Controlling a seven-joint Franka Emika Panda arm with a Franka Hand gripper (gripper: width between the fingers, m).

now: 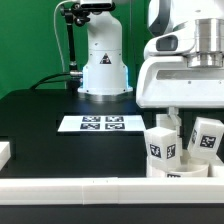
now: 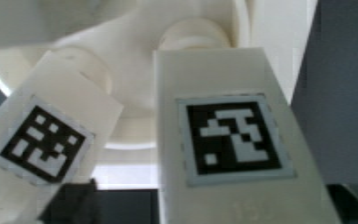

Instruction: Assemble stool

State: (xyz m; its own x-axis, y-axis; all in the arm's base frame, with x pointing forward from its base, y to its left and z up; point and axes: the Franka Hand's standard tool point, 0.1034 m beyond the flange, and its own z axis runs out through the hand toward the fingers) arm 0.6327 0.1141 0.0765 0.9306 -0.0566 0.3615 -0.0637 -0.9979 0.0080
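A black table (image 1: 60, 150) carries everything. White rails (image 1: 90, 190) run along its near edge and at the exterior view's left edge. The arm (image 1: 185, 60) fills the exterior view's right side, its white body hanging over the table's near right corner. At the far edge, the arm's base (image 1: 103, 60) stands upright.

The marker board (image 1: 98, 124) lies flat near the middle of the table, well apart from the stool parts.

The seat (image 1: 185, 174) sits at the near right corner, just behind the near rail, only its rim showing. Three legs stand on it: one leg (image 1: 162, 147) toward the exterior view's left, a second (image 1: 205, 138) toward the right, and a third (image 1: 170, 123) behind, mostly hidden under the arm. Each shows a black-and-white tag.

The gripper (image 1: 181, 112) reaches down on either side of one leg. In the wrist view, two tagged legs (image 2: 226, 120) fill the picture, leaning together toward the top; the fingers are not clearly visible, so I cannot tell whether the jaws stand wide or hold anything.
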